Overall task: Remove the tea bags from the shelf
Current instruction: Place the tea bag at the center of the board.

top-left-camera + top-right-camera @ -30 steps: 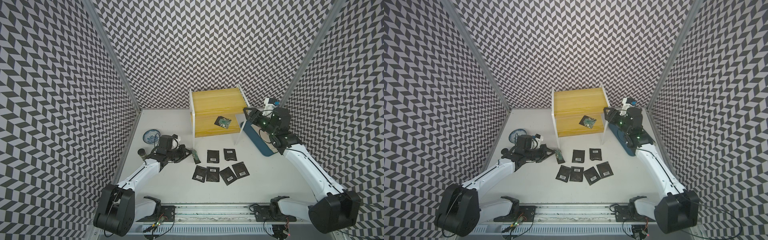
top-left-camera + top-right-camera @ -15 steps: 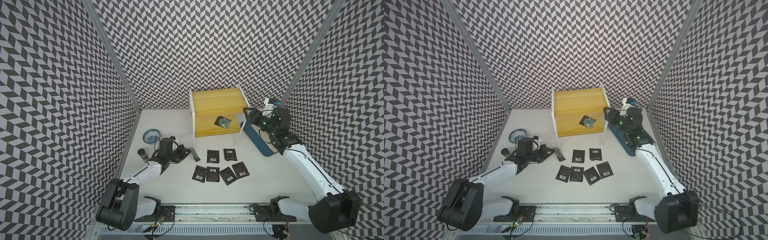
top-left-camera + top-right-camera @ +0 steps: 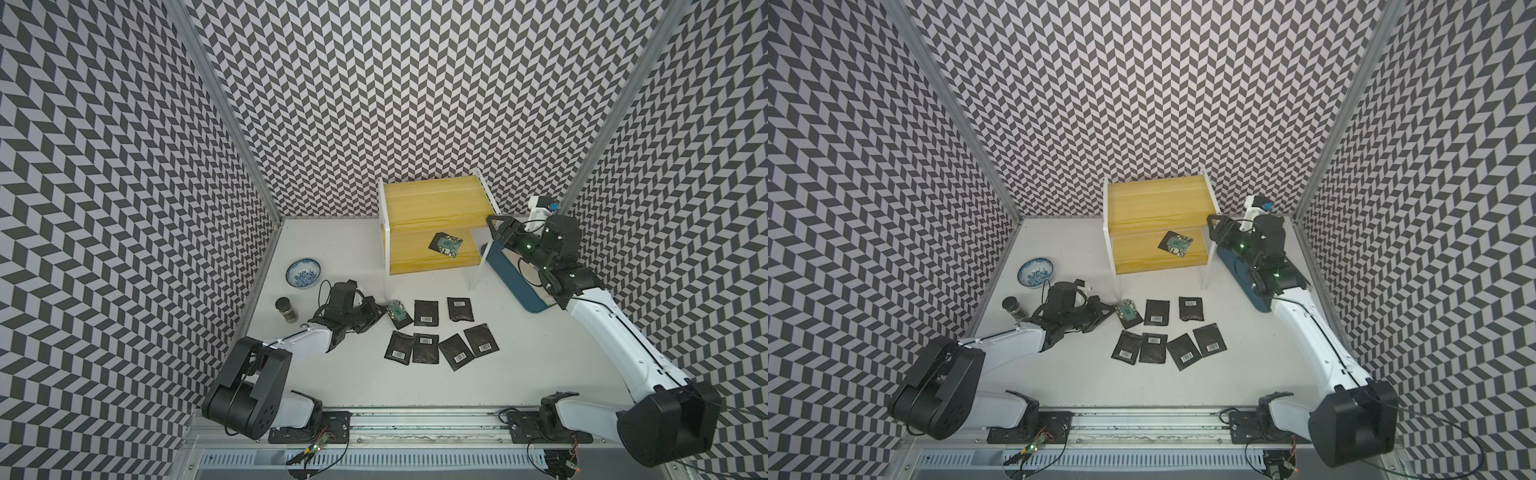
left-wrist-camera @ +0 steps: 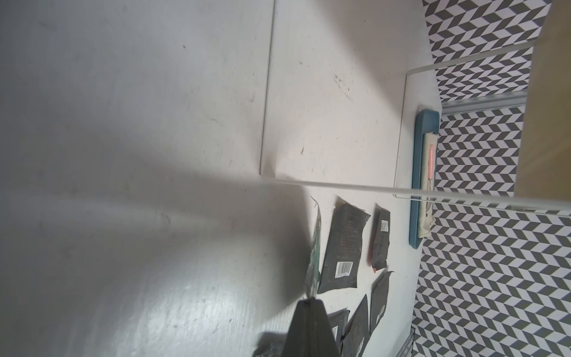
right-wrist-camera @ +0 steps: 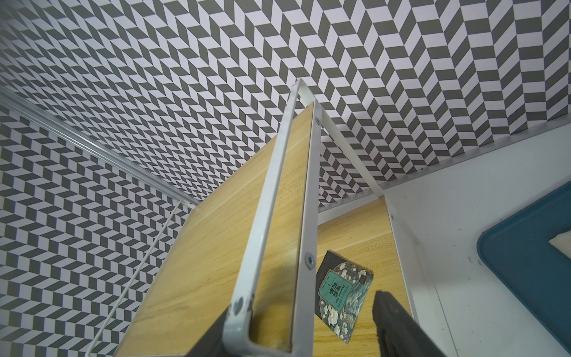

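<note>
Lying on the bench (image 3: 540, 374): six black tea bags (image 3: 426, 312), flat, barcode labels up, in front of the shelf (image 3: 432, 199). Two make the row nearer the shelf. Four make the row nearer the arm bases, with some touching at their edges.
Seventh tea bag (image 3: 398, 313): green patterned face up, at the left end of the row nearer the shelf, just beside a black one.
Left tool (image 3: 382, 311): fingers pressed together on the seventh tea bag's edge. The left wrist view shows that sachet edge-on, standing out from the fingertips (image 4: 309, 304). Whether it rests on the bench I cannot tell.
Eighth tea bag (image 3: 446, 244): green face up, alone on the shelf's lower board, towards the right end, lying askew.
Shelf: one, with two yellow boards on a thin white frame, standing against the back wall.
Right tool (image 3: 494, 228): jaws parted at the shelf's right end, with the upper board's white end frame between them. One finger is close against the frame and the other clear of it. It grips nothing, and the eighth tea bag lies near, untouched.
Tea bag tally: eight, seven off the shelf and one on it.
Bowl (image 3: 303, 272): one, blue and white, near the left wall.
Jar (image 3: 286, 309): one, small and dark, upright, just beside the left arm.
Tray (image 3: 530, 301): one, blue, right of the shelf and under the right arm, carrying one pale cloth (image 4: 426, 222) and one pink-handled spoon (image 4: 431, 157).
</note>
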You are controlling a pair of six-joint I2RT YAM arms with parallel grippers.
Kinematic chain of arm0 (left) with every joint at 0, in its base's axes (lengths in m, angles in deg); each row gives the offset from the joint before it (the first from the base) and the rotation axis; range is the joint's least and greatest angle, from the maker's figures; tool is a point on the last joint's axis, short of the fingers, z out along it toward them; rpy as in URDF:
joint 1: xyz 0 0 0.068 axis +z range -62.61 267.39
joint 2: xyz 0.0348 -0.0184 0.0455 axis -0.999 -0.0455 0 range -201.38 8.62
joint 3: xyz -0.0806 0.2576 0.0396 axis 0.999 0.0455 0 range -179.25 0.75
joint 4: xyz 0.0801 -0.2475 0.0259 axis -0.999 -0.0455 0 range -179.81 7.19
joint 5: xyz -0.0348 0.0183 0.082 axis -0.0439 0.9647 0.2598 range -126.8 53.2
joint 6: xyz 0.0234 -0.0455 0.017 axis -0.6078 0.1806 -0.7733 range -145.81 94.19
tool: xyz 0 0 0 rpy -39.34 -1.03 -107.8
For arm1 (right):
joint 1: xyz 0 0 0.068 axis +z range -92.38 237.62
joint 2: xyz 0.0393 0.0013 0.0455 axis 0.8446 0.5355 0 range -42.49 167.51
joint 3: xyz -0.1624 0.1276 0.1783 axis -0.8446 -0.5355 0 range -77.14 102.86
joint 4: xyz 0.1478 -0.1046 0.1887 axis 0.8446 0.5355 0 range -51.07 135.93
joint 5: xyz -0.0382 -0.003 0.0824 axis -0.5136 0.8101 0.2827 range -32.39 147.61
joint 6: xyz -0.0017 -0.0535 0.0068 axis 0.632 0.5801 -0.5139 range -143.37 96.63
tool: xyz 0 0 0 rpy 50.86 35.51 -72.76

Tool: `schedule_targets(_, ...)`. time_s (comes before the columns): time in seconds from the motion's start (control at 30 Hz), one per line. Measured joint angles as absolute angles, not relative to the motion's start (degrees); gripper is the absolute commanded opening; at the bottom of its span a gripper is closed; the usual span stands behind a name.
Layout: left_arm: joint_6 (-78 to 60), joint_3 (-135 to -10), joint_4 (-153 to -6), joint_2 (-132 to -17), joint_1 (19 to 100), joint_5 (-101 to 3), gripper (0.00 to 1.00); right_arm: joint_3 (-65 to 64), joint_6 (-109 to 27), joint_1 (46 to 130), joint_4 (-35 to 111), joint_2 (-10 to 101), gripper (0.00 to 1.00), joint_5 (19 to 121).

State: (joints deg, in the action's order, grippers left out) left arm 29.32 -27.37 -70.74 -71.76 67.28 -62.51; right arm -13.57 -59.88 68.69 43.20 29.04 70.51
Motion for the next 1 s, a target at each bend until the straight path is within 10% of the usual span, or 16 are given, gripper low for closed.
schedule_targets(0.57,23.8,-31.2,-76.6,-71.9,67.6,-56.7,0.5,-13.7,-59.8,68.7,43.8,28.1,0.66,70.4)
schedule_targets(1.0,14.5,-38.7,-88.0,-62.6,70.3,-54.4,0.62,-12.4,-57.2,68.5,47.3,27.7,0.81,69.4)
